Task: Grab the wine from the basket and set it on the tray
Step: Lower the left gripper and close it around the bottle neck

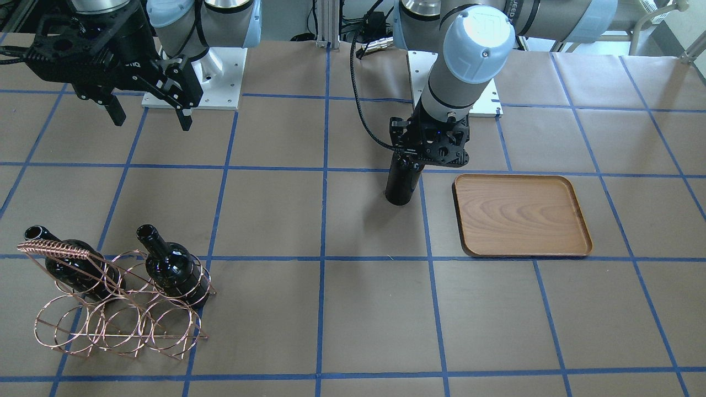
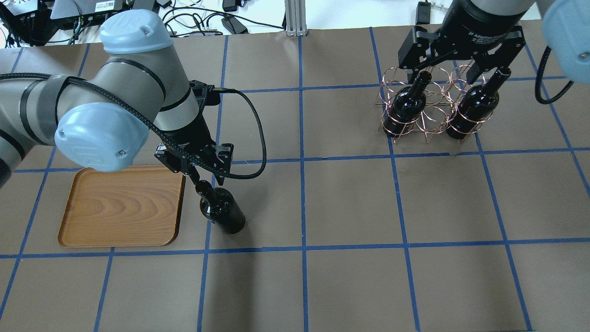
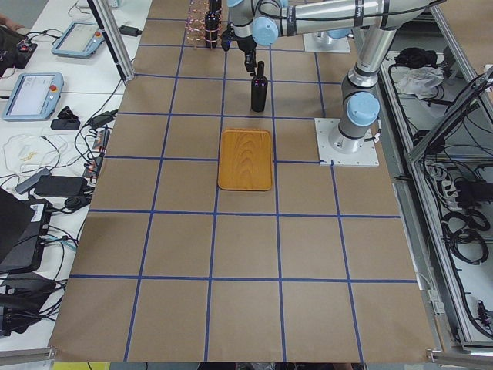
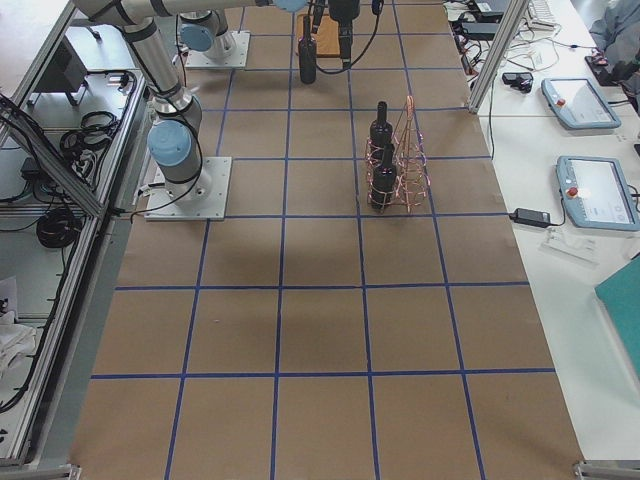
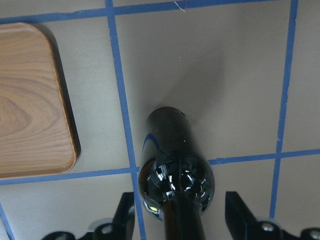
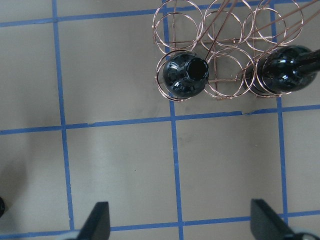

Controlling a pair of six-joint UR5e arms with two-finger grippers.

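Where the tray lies, lower left of the overhead view: flat brown wood, bold grain, rounded corners, low raised rim.
Left gripper: black, fingers spread to either side of the bottle's neck; the wrist view shows a gap on both sides, so nothing is pinched.
Wine: glossy near-black glass, no label, standing on the table just right of the tray and apart from its rim.
Basket: thin copper wire bent into round loops, upper right, holding two more bottles with necks up.
Right gripper: black, fingers wide apart, hanging above the basket and gripping nothing.
Table: brown paper, matt, ruled into squares with blue tape.
Room: cables and an aluminium post beyond the far edge; teach pendants on a white side bench.
Wine's long axis: vertical, base on the paper, open neck pointing up into the left gripper.
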